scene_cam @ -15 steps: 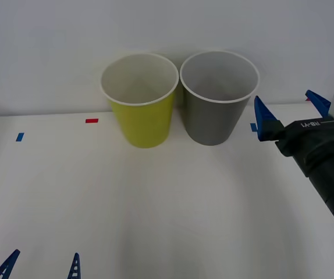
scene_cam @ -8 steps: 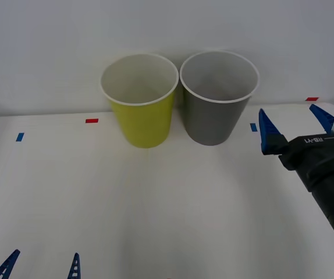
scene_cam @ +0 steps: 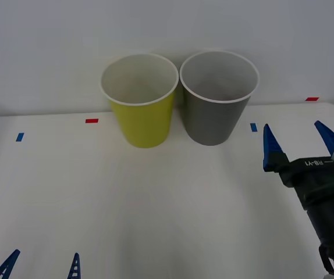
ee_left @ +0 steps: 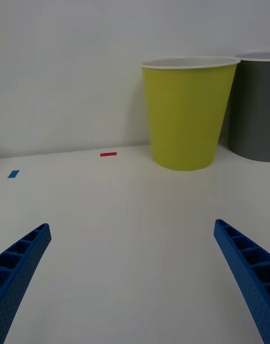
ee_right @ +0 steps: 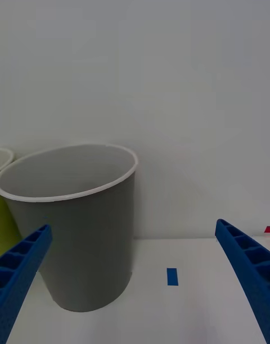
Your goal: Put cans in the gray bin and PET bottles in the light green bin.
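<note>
Bright, even light; soft shadows; sharp focus throughout.

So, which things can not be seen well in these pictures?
- Gray bin: its bottom inside is hidden by its own wall in the front view, so any can in it cannot be made out.
- Green bin: the front view does not reach its floor; the right wrist view's edge cuts off most of it.
- Left gripper: the front view's lower edge cuts off all but its fingertips.
- Right gripper: jaws open, arm cut off by the front view's edge.

We see a white table (scene_cam: 155, 203) carrying the light green bin (scene_cam: 141, 110), the gray bin (scene_cam: 216, 110) and tape marks (scene_cam: 91, 121) in the upper frame.
</note>
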`<state>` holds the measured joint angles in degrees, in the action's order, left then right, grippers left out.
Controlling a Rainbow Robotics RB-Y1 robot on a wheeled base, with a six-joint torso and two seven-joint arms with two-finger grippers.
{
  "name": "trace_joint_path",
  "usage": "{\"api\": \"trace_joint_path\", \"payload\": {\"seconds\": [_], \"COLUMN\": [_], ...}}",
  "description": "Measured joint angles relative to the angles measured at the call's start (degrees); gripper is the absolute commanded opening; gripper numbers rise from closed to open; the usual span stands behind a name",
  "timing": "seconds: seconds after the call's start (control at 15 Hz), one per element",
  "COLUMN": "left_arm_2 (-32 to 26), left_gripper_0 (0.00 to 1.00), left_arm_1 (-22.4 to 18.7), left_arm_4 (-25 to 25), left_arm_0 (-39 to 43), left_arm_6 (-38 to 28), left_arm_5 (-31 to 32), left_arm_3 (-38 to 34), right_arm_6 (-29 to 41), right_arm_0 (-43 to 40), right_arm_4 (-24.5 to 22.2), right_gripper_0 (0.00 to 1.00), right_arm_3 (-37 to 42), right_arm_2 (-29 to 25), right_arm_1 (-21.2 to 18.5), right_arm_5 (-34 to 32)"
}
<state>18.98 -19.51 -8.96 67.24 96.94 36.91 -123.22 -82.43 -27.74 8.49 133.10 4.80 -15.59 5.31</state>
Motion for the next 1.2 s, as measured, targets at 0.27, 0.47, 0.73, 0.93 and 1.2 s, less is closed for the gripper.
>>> {"api": "trace_joint_path", "payload": {"seconds": [0.27,0.47,0.73,0.93,1.2], "left_arm_2": [0.0,0.0,0.0,0.0,0.0], "left_gripper_0": [1.00,1.00,1.00,1.00,1.00], "left_arm_1": [0.0,0.0,0.0,0.0,0.0], "left_arm_4": [0.0,0.0,0.0,0.0,0.0], "left_arm_0": [0.0,0.0,0.0,0.0,0.0], "left_arm_6": [0.0,0.0,0.0,0.0,0.0], "left_arm_5": [0.0,0.0,0.0,0.0,0.0], "left_arm_3": [0.0,0.0,0.0,0.0,0.0], "right_arm_6": [1.7,2.5,3.9,4.9,5.8], "right_arm_0": [-6.0,-13.7,-21.9,-27.2,-32.0], "right_arm_4": [-4.1,-4.6,-5.2,-5.5,-5.8], "right_gripper_0": [1.00,1.00,1.00,1.00,1.00], "right_arm_3": [-7.0,-8.0,-8.2,-8.5,-8.7], "right_arm_2": [0.4,1.0,2.2,2.7,4.3], "right_arm_1": [-0.3,-0.3,-0.8,-1.3,-2.3], "right_arm_5": [-13.8,-18.9,-25.4,-29.6,-32.6]}}
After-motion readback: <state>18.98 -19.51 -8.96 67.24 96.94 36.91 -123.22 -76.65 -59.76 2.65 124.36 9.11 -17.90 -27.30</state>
